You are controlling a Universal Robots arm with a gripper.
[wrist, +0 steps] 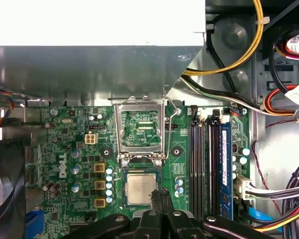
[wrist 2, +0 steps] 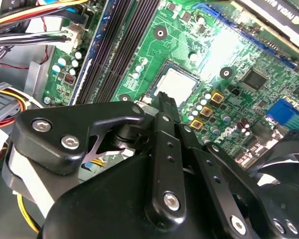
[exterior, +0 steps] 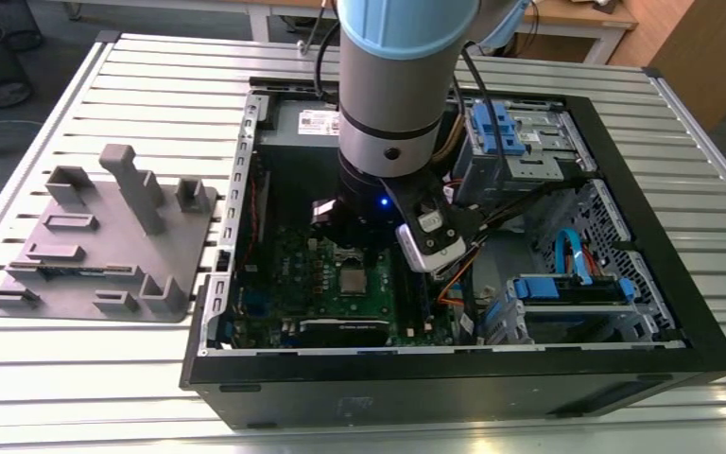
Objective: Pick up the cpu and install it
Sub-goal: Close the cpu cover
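Table [exterior: 73,378], slatted metal, bearing an open case [exterior: 464,388] and, to the exterior view's left, a grey tray [exterior: 98,255] with upright posts.

Arm [exterior: 395,85]: reaches straight down into the case, over the board.

Board [wrist: 65,134]: green, flat on the case floor, memory slots [wrist: 209,164] along one side.

Socket lid [wrist: 139,127]: metal frame, swung open and standing up from the board.

Cpu [wrist: 139,189]: square, silvery top, lying flat and, as I judge, set in the socket; it also shows in the second wrist view [wrist 2: 177,84] and the exterior view [exterior: 354,280].

Gripper [wrist: 157,194]: fingers pressed together, nothing between them. The cpu lies near the tips and the open lid. The tips [wrist 2: 163,95] sit over its edge, on the memory-slot side. Whether they touch the cpu cannot be told.
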